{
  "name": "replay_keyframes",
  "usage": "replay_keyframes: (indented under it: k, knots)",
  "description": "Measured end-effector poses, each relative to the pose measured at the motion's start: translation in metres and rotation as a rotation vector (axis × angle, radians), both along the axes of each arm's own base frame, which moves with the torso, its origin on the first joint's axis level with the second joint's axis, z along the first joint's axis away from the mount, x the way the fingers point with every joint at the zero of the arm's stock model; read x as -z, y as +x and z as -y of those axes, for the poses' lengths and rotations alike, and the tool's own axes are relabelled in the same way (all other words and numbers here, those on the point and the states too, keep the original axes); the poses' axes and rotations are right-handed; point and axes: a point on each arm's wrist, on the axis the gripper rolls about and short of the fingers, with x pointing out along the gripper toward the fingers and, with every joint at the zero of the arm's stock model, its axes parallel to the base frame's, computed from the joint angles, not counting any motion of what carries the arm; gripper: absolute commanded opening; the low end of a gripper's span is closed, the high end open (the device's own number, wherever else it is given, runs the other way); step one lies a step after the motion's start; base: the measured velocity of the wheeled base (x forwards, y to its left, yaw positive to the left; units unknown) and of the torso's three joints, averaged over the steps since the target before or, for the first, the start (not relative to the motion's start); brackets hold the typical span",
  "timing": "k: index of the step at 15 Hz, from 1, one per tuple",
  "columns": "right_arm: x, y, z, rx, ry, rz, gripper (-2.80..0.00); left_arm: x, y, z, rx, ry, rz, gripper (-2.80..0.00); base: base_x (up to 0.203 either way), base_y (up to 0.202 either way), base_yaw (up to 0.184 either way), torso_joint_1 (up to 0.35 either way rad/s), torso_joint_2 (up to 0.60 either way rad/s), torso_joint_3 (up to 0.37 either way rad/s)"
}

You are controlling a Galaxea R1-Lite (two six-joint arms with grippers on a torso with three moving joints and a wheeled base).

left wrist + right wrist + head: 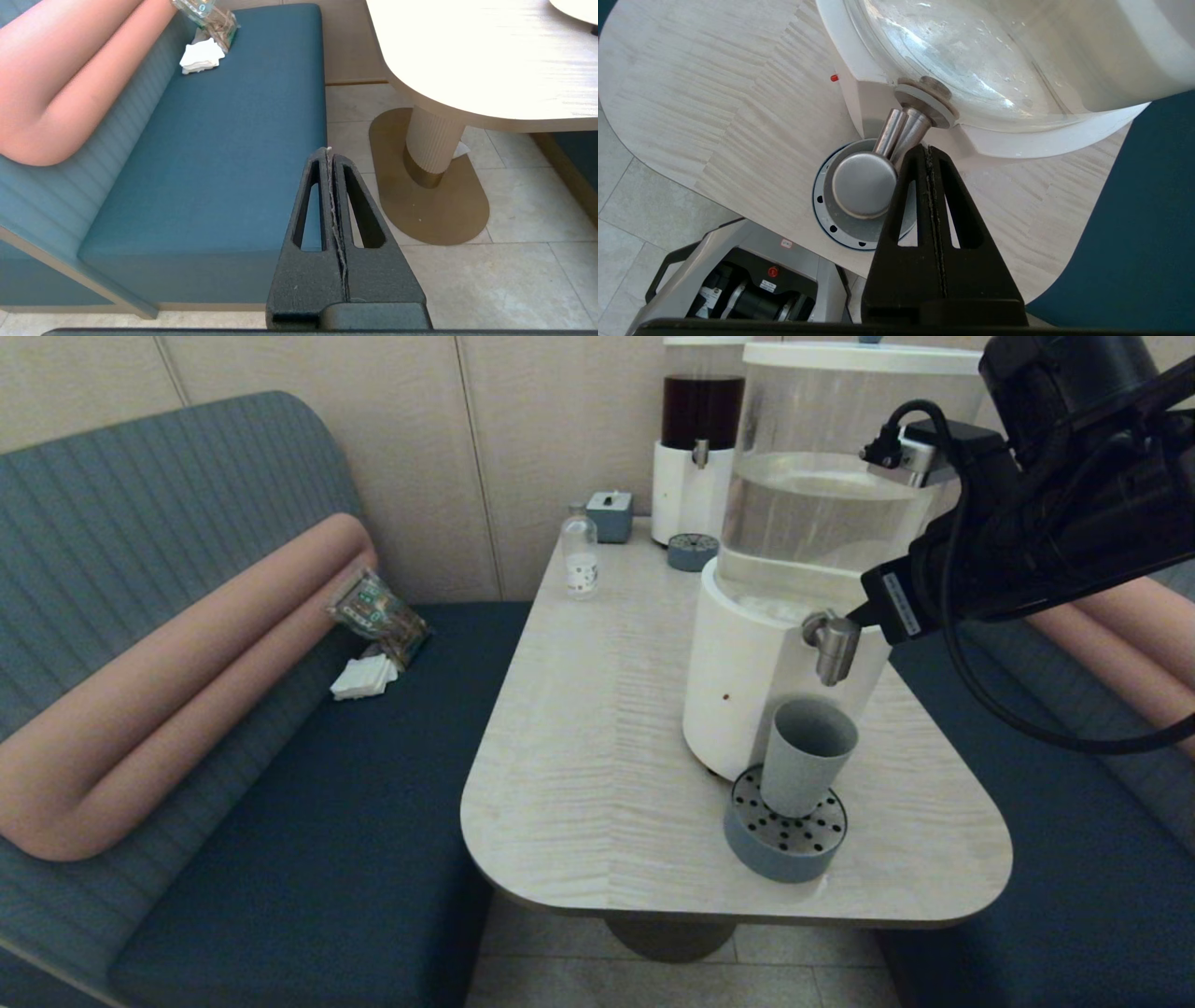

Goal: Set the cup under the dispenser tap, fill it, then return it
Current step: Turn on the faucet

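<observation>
The grey-blue cup [808, 756] stands upright on the round perforated drip tray [784, 835], directly under the steel dispenser tap [834, 646] of the white-based dispenser [747, 691]. I see no liquid running. My right gripper [857, 614] is shut and empty, its tip right beside the tap's stem, on the right. In the right wrist view the right gripper [927, 150] lies next to the tap's round cap [864, 184], which hides most of the cup [828, 179]. My left gripper [329, 151] is shut and empty, parked low beside the bench.
The clear tank [822, 476] holds pale liquid. At the table's back stand a dark-red-liquid dispenser [700, 420], its small drip tray [693, 552], a small clear bottle [580, 555] and a grey box [611, 515]. A packet [378, 611] and napkins [364, 678] lie on the bench.
</observation>
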Motion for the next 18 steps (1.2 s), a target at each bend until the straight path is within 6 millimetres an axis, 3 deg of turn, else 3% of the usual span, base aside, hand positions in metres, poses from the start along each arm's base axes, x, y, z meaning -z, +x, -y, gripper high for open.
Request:
replay_keyframes:
  k: [18]
  knots:
    - [0.007,0.013,-0.007,-0.069,-0.018,0.039,-2.8,0.0,0.0,0.0,0.0,0.0,0.0,-2.8,0.0,0.0,0.0,0.0,0.0,0.0]
